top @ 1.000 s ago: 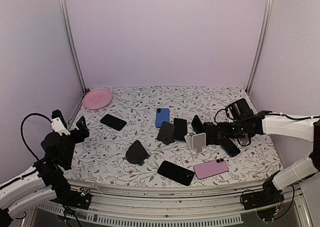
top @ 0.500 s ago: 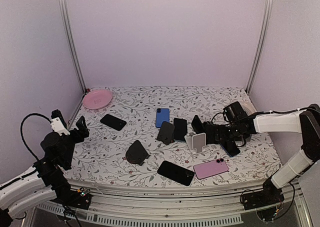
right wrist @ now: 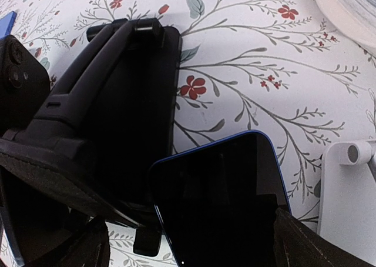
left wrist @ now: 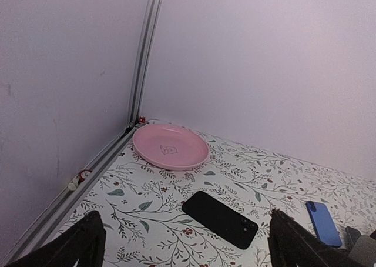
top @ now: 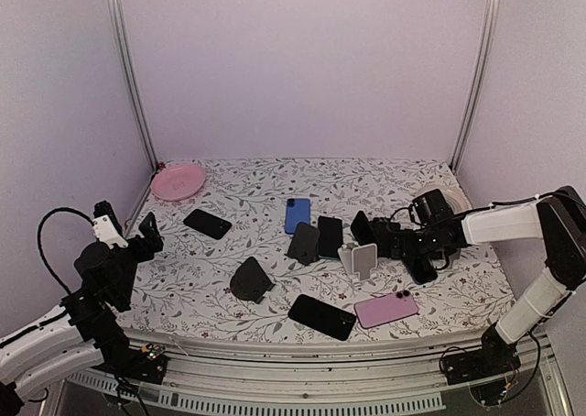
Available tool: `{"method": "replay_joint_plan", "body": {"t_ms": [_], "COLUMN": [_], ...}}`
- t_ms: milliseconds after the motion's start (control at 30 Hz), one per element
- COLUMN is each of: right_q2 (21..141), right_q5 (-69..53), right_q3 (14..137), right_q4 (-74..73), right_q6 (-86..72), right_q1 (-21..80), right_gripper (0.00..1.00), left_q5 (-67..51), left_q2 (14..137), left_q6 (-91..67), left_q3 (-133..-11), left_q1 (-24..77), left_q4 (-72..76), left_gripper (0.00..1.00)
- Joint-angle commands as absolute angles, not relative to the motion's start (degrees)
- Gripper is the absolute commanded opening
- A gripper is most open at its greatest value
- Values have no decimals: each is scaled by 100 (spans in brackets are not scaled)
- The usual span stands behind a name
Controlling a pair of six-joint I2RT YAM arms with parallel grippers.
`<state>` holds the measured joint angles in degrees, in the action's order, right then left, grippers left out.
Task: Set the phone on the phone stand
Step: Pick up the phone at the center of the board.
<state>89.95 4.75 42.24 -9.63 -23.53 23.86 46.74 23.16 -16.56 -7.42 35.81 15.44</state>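
Reaching low across the flowered table [top: 275, 182], the right gripper [top: 385, 244] holds its two fingers spread wide, and the wrist camera shows a dark phone with a blue edge [right wrist: 220, 202] lying flat on the cloth in the gap between them. The phone's near corner runs up close to one finger [right wrist: 317, 246]; whether any pad touches it cannot be told from these views. Just past that same finger stands the white phone stand [right wrist: 346, 202], empty of any phone, its pale upright cut off by the frame. On the gripper's other side, close against the opposite finger, a black stand [right wrist: 117, 102] rises from its base plate, leaning over the cloth ahead of the fingertips. Seen from above, the phone sits under the right wrist, with the white stand a little forward of the fingertips and the black stand beside it. Near the gripper, towards the table's front edge, a pink phone [top: 385, 309] lies face down. The left gripper [left wrist: 188, 255] hovers at the far side of the table, well apart from the phone and both stands, its fingers parted and holding nothing. Ahead of it lie a black phone [left wrist: 220, 219] and, farther on by the corner post, a pink plate [left wrist: 170, 146].
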Motion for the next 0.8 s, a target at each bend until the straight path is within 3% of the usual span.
{"method": "replay_joint_plan", "body": {"t_ms": [0, 200, 767], "right_q2": [9269, 9038, 9140], "right_q5": [412, 1110, 975], "right_q3": [4137, 4196, 4233], "right_q4": [-1008, -1438, -1565], "right_q6": [-2511, -2623, -2785], "right_q1": [2294, 2293, 2580], "right_gripper": [97, 100, 100], "left_q5": [4643, 4641, 4641], "left_q2": [2299, 2281, 2250], "left_q6": [-1687, -1687, -1696], "left_q3": [-676, -668, -666], "left_q1": [3498, 3492, 3489], "left_q4": [1522, 1516, 1503], "left_gripper": [97, 97, 97]}}
